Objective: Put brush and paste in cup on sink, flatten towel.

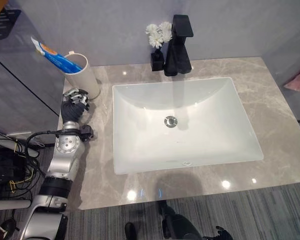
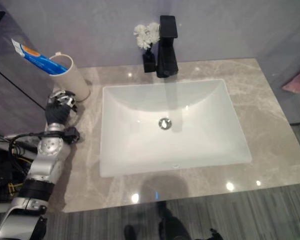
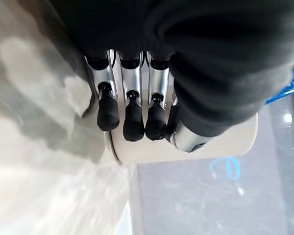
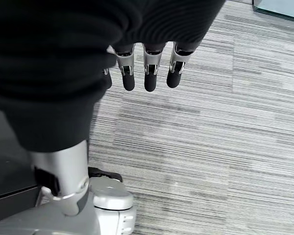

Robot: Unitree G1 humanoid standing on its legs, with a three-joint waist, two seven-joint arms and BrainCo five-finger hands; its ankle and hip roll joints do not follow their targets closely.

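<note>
- So, progress check: the paste [image 1: 54, 56] is already standing in the cup [image 1: 84, 75], blue tube sticking out over the rim toward the wall. A thin white tip [image 1: 71, 52] pokes up beside it, probably the brush, but I can't tell for sure.
- The cup sits on the marble surface [image 1: 270, 130] at the back left corner, just beside the sink [image 1: 140, 165].
- Left hand [image 1: 75, 102] is right at the foot of the cup. In its wrist view the fingers [image 3: 134, 117] are curled closed in front of the cup's base, grasping nothing.
- Right hand [image 4: 147, 68] hangs down by the floor, fingers loose and straight, nothing in it.
- My read: the cup half looks done or nearly done. The towel half is not done as far as I can see. There's only a bit of pink cloth [image 1: 299, 80] at the far right edge, possibly the towel, can't say.
- Count: one cup, one paste tube, one possible brush, one sink, one black faucet [image 1: 179, 47], one small black vase of white flowers [image 1: 157, 45].
</note>
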